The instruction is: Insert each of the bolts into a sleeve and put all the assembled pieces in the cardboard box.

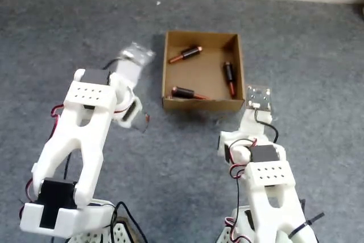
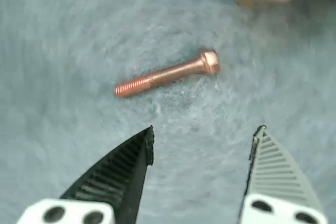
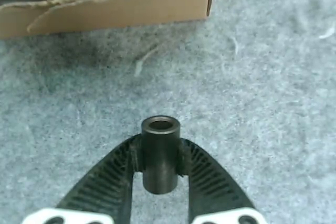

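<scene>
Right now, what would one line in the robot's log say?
left claw: open by loose bolt | right claw: shut on sleeve | cardboard box: three assembled pieces inside

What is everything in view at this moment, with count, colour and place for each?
cardboard box: 1, brown, open-topped, on the mat ahead of both arms.
assembled pieces: 3, copper bolts in black sleeves, lying inside the cardboard box.
loose bolt: 1, copper, lying flat on the mat just past the left gripper's tips.
sleeve: 1, black, bore empty, clamped in the right gripper near a corner of the box.
mat: 1, grey, fuzzy, covering the table.
left gripper: 1, black and white fingers, open, over the loose bolt.
right gripper: 1, black fingers, shut on the sleeve.
</scene>
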You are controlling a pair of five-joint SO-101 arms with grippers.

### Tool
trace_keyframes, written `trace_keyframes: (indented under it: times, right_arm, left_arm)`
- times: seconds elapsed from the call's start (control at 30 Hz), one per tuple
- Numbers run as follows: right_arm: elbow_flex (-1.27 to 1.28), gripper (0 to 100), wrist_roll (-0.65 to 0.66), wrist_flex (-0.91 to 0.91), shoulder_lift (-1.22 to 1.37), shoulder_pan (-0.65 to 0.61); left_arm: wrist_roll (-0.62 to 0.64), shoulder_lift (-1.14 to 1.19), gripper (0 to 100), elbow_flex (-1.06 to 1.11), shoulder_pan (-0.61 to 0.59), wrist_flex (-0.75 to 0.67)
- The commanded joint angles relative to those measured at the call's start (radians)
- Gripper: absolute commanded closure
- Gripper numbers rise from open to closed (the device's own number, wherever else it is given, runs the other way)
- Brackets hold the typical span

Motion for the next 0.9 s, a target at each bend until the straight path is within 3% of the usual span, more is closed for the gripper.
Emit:
trace_keyframes:
  times: [0.0, 0.13, 0.23, 0.43, 0.87]
  right_arm:
    - [-0.008, 99.3, -0.006, -0.033, -0.031, 0.015]
    - [-0.01, 99.3, -0.006, -0.033, -0.033, 0.015]
    - [-0.01, 99.3, -0.006, -0.033, -0.033, 0.015]
    - [-0.008, 99.3, 0.041, -0.033, -0.031, 0.015]
    - [-0.008, 99.3, 0.049, -0.033, -0.033, 0.015]
  left_arm:
    - [-0.353, -0.035, 70, -0.015, -0.005, 0.0]
    - [-0.58, -0.033, 70, -0.015, -0.005, -0.025]
    - [-0.669, -0.028, 70, -0.005, -0.008, -0.104]
    - [-0.749, 0.13, 70, -0.068, -0.004, -0.163]
    - [-0.749, 0.53, 71, -0.372, 0.001, -0.157]
